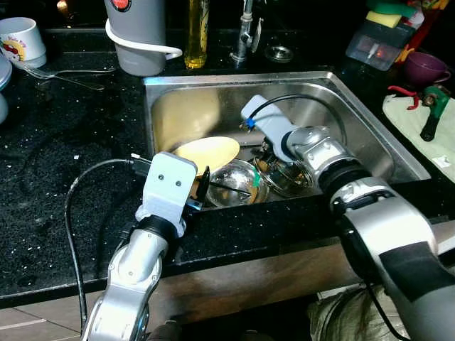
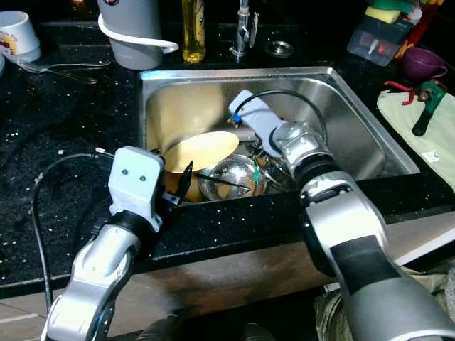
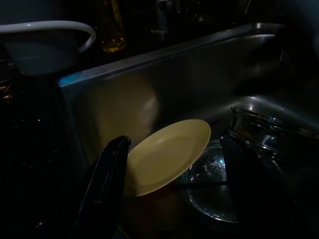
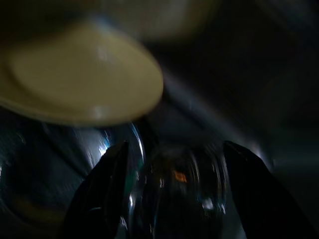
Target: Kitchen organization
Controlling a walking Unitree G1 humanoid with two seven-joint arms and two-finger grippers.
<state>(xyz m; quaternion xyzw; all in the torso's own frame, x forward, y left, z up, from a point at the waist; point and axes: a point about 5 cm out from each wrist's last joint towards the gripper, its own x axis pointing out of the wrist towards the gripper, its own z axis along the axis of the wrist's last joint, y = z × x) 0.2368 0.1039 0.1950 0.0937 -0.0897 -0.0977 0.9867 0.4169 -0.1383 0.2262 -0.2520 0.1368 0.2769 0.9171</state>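
we've got the left gripper (image 3: pixel 172 186) at the sink's (image 1: pixel 370 135) near rim, fingers spread wide w/ the tilted yellow plate (image 1: pixel 207 153) btwn them, not clamped. right gripper (image 4: pixel 174 194) is down in the sink, fingers apart either side of a steel bowl next to a glass bowl

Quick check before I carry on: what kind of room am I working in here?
Most likely a home kitchen: a steel sink set in a black counter, holding a yellow plate and bowls, with a faucet behind it.
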